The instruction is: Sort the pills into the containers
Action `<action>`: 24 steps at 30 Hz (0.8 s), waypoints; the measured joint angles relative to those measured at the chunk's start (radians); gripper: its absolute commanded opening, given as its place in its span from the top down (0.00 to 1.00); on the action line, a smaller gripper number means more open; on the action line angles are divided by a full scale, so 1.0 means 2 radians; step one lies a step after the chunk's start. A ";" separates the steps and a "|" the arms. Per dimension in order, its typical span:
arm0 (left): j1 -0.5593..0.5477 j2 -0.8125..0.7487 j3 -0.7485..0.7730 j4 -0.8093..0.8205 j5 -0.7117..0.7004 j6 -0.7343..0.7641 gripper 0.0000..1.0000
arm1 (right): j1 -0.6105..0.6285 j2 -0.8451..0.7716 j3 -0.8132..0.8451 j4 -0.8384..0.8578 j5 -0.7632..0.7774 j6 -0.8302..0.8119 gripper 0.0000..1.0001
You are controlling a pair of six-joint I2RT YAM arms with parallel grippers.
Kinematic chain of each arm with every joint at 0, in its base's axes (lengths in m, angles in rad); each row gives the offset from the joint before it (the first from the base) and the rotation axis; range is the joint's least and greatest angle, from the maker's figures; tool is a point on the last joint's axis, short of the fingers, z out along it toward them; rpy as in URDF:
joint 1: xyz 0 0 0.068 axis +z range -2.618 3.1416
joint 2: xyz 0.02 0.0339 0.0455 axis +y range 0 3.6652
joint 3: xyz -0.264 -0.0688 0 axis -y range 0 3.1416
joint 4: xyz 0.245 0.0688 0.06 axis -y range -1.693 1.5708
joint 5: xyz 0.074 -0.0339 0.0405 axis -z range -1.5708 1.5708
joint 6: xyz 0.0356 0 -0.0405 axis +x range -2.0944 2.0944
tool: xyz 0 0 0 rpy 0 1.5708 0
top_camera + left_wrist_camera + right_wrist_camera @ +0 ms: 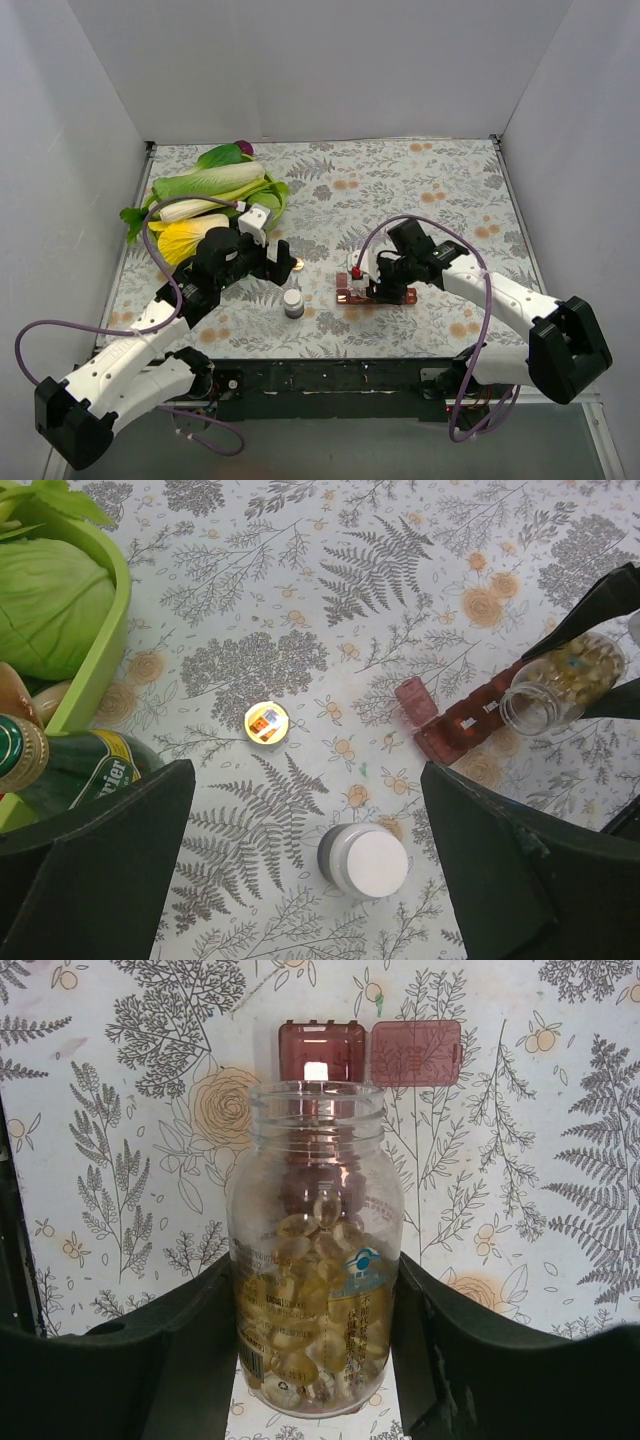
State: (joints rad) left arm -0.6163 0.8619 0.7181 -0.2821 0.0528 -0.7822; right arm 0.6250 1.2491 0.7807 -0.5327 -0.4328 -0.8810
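The pill bottle (315, 1210) is gripped between the fingers of the right gripper (315, 1380). Its open mouth is aimed at the containers (320, 1052), which lie by the near edge of the tabletop (400, 190), right of centre. One compartment is open, with its lid (415, 1052) folded back. The left gripper (282, 262) is held spread with nothing in it, near the grey bottle (362, 860). The bottle mouth looks wider than the compartment, so a steep tilt could release several pills (300, 1340) at once and scatter them beyond its walls. The containers are not braced and could be nudged aside by the rim.
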 measured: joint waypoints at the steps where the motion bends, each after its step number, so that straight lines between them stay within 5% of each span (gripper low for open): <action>1: 0.000 -0.003 -0.005 0.001 -0.003 0.003 0.02 | 0.003 0.005 0.005 -0.002 0.007 0.002 0.99; 24: 0.000 -0.082 -0.070 0.039 -0.042 0.017 0.02 | 0.057 0.081 0.062 -0.051 0.091 0.018 0.99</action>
State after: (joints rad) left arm -0.6163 0.6983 0.5781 -0.2031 -0.0303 -0.7486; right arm 0.7383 1.4109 0.9047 -0.6353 -0.2512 -0.8444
